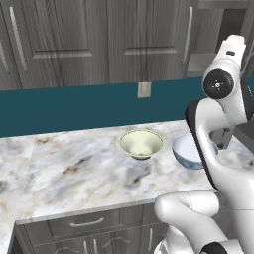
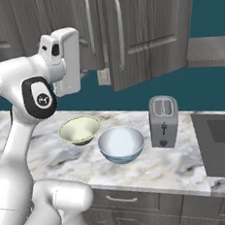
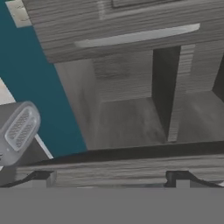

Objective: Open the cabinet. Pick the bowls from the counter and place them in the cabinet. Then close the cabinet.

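Observation:
The cabinet's [image 2: 150, 33] right door stands swung open and its left door [image 1: 149, 39] is shut. In the hand view the cabinet's bare inside [image 3: 127, 118] lies straight ahead. My gripper [image 2: 84, 57] is raised in front of the opening, open, with nothing between its fingertips [image 3: 41, 177]. Both bowls sit on the counter [image 1: 74, 168] below it. The cream-green bowl [image 1: 141, 144] [image 2: 79, 130] is on the left. The blue-patterned bowl [image 2: 121, 144] [image 1: 186, 151] is beside it on the right, half hidden by my arm in the left base view.
A silver toaster [image 2: 164, 121] [image 3: 19, 129] stands on the counter right of the bowls. A dark cooktop [image 2: 219, 143] lies at the far right. Low drawer cabinets [image 1: 84, 223] run under the counter edge. A wall outlet [image 1: 144, 89] sits on the teal backsplash.

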Robot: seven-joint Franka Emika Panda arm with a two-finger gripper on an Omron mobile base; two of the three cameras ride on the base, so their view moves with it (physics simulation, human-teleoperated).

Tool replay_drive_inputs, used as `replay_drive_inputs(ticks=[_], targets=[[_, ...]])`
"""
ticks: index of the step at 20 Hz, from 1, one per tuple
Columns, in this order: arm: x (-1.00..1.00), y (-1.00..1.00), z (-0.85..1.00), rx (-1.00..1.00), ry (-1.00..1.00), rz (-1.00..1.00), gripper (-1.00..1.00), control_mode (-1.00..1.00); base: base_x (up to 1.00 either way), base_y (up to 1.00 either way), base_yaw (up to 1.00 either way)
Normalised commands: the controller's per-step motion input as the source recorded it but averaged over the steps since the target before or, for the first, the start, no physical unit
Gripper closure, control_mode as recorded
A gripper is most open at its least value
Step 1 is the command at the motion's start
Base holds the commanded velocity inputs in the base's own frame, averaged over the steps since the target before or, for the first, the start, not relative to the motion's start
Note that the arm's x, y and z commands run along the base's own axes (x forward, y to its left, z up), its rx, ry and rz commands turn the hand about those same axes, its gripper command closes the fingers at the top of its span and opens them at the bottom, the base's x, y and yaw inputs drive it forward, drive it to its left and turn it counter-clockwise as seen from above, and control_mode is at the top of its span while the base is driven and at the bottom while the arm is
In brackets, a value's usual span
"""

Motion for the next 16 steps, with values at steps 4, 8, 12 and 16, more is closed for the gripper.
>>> replay_drive_inputs(ticks=[4, 8, 12, 16], targets=[[0.02, -0.34, -0.11, 0.00, -0.01, 0.00, -1.00, -1.00, 0.00, 0.00, 0.00], [0.28, -0.16, -0.11, 0.00, 0.00, 0.00, -1.00, -1.00, 0.00, 0.00, 0.00], [0.43, 0.00, -0.05, 0.00, 0.00, 0.00, -1.00, -1.00, 0.00, 0.00, 0.00], [0.31, 0.00, -0.02, 0.00, 0.00, 0.00, -1.00, -1.00, 0.00, 0.00, 0.00]])
